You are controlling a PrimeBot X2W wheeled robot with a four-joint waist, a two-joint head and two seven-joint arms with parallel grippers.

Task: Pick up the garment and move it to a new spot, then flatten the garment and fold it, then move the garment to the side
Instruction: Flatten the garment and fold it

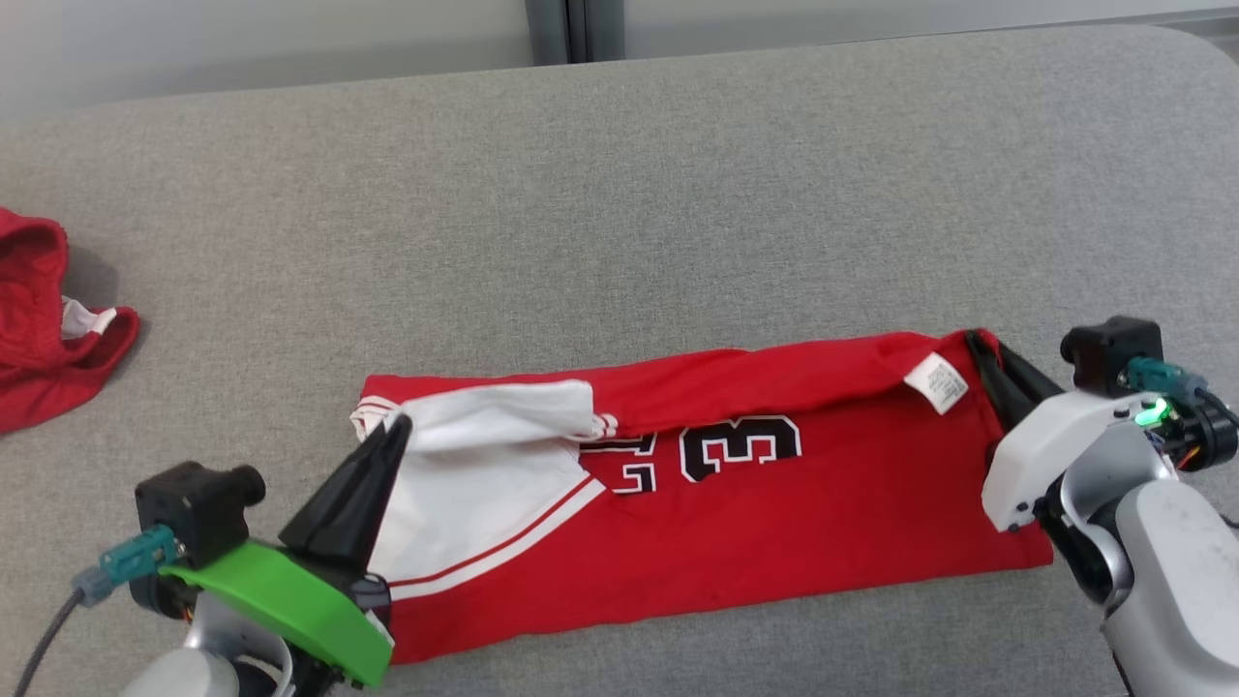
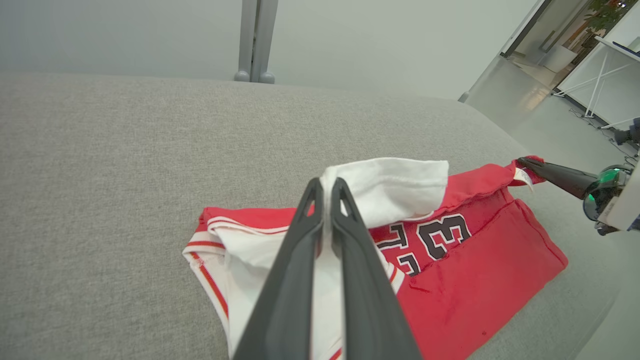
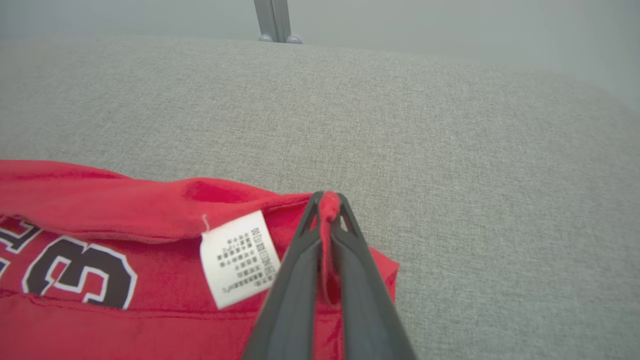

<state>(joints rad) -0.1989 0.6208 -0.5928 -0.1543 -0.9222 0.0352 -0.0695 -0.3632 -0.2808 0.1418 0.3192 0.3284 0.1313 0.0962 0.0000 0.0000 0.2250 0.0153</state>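
Lying near the grey worktop's front edge, the red garment has its long axis left-right, white striped end pointing left, label end right. Left pincer pressed together, pinching white fabric at far-left corner. Right pincer pressed together, pinching red far-right corner. Another red cloth at left edge.

The garment is red with a white, red-striped panel and black, white-edged numerals, on a grey surface.

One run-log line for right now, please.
red jersey: partly folded, lying on grey surface | left gripper: shut on white edge | right gripper: shut on red corner
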